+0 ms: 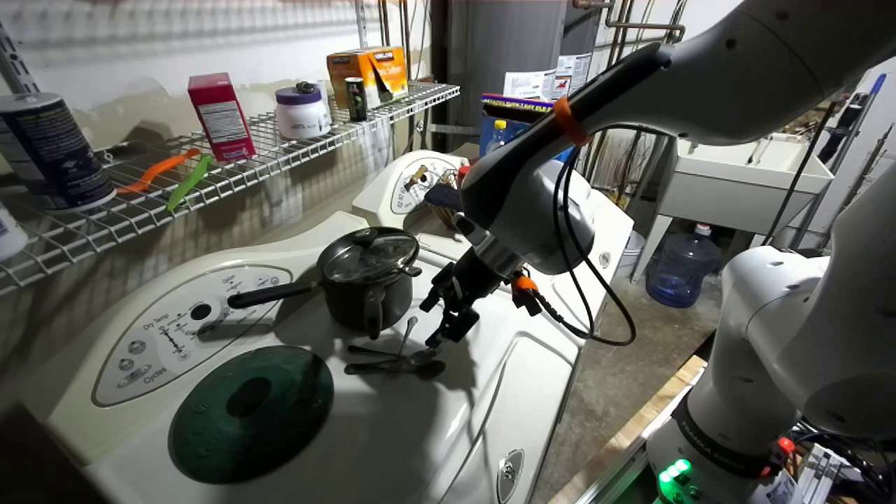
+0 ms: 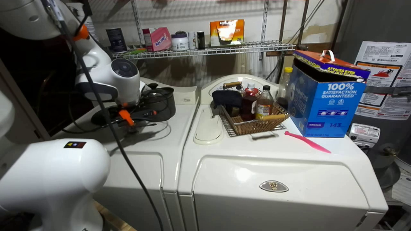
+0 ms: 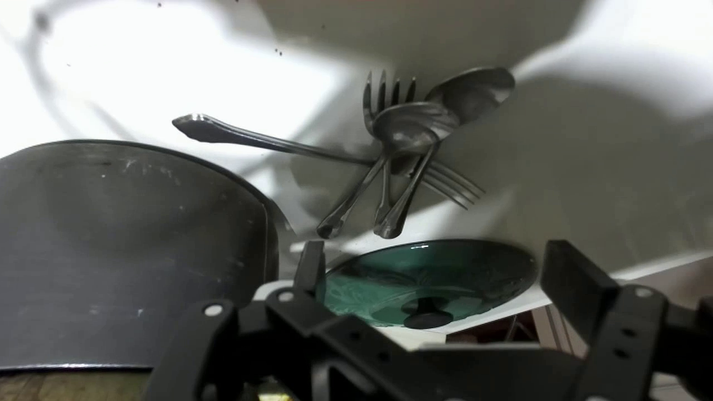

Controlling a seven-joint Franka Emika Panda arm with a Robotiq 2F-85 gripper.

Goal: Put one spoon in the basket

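A white dryer (image 1: 392, 448) and a matching machine (image 2: 247, 149) are standing side by side in front of me, the robot arm (image 1: 672, 98) arching over the dryer. The basket (image 2: 253, 129) is sitting on the matching machine, at three o'clock from the dark pot (image 2: 164, 108) in an exterior view, with bottles (image 2: 264, 108) standing in it. The green lid (image 1: 259, 434) is lying between seven and eight o'clock from that pot in an exterior view. The gripper (image 3: 434, 262) is hanging above the dryer, jaws spread wide, and I'm seeing nothing between them. Near twelve o'clock from it in the wrist view, two forks (image 3: 245, 138) and two spoons (image 3: 409, 127) are lying tangled on the dryer, one spoon's bowl poking out toward two o'clock. I'm judging that the pick is in hand, no spoon being gripped yet; the next move is probably calling for singling out that spoon, lowering and closing without dragging the forks along.
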